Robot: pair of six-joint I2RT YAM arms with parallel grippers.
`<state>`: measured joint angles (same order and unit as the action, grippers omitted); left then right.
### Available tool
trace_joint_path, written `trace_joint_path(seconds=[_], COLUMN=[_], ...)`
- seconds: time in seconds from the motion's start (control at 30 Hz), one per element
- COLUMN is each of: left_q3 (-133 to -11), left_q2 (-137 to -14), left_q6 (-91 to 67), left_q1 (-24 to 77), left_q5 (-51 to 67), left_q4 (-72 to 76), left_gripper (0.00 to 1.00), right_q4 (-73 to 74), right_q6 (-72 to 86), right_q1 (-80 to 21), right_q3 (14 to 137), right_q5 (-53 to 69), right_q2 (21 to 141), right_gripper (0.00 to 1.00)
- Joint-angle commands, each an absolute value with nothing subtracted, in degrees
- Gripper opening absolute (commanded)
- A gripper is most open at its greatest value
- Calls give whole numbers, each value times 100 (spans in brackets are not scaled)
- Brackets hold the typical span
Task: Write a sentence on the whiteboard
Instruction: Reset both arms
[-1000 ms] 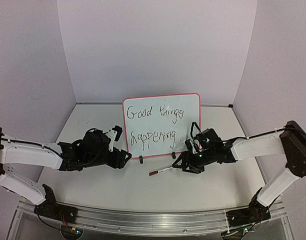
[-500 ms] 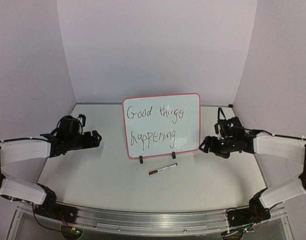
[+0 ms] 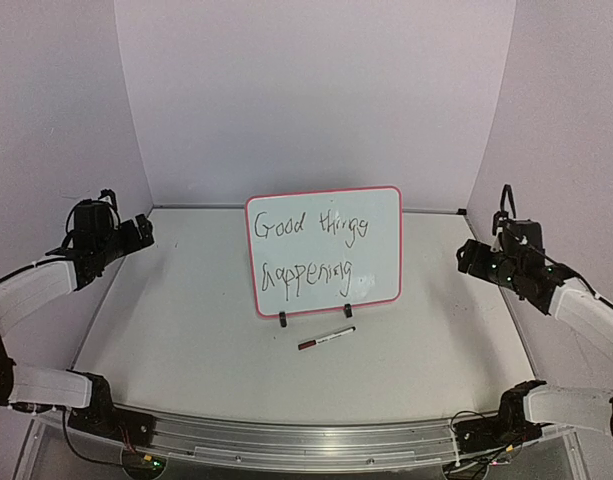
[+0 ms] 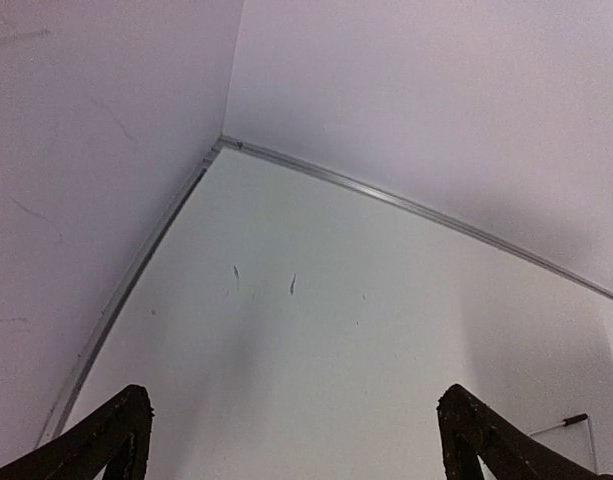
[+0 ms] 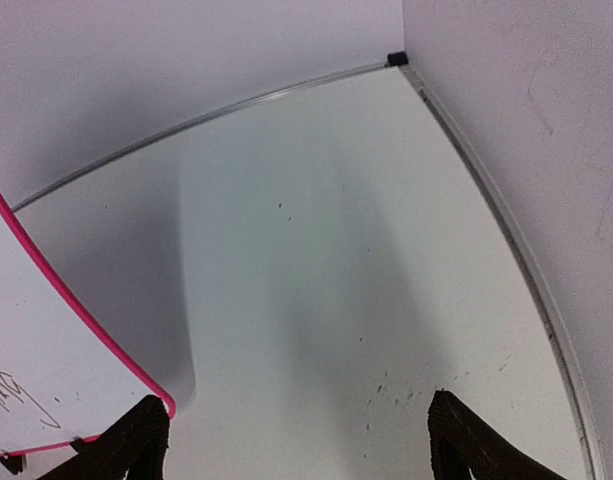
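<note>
- While both pairs of fingers hang spread, we see the pale table (image 3: 186, 340) lying below them.
- Between the two sets of fingers, well apart from each, the whiteboard (image 3: 381, 268) stands upright on its black clip feet (image 3: 282, 320). In the right wrist view, its pink-framed corner shows just beyond the left-hand finger (image 5: 146, 440).
- Across the board runs the sentence (image 3: 311, 250), black handwriting in two lines, "Good things" over "happening".
- We find the left gripper (image 4: 293, 395) released, its fingers wide apart and closed on nothing, with the board far to their right.
- We find the right gripper (image 5: 296, 400) equally released, with the board off to its left.
- The marker (image 3: 326, 338) lies flat just in front of the feet, well clear of all fingers.
</note>
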<state>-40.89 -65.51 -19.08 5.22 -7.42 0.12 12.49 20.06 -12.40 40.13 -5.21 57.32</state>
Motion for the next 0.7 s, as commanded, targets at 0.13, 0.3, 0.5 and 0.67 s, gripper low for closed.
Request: trace_joint_path(seconds=[0.13,0.3,0.5,0.67], left_q3=[-2717,-2202,-1936,-1854], left_q2=[-5835,-5999,-6068,-6034], left_q6=[-805,-618,-716,-727], left_q1=[527,527,520,525], left_q5=[-1617,-1831,-1788,-1835], left_q4=[2317,2616,2878,3018], left_gripper=[100,100,100,100], right_q4=[-1436,-2148,-2156,-2188], right_q6=[946,467,318,254], right_q1=[-1219,-1221,-1217,-1218], right_q3=[2322,1624,1398,1309], right_q5=[-1806,-2147,-2215,-2200], right_q2=[4442,4326,4269,4206], right_gripper=[85,85,85,85])
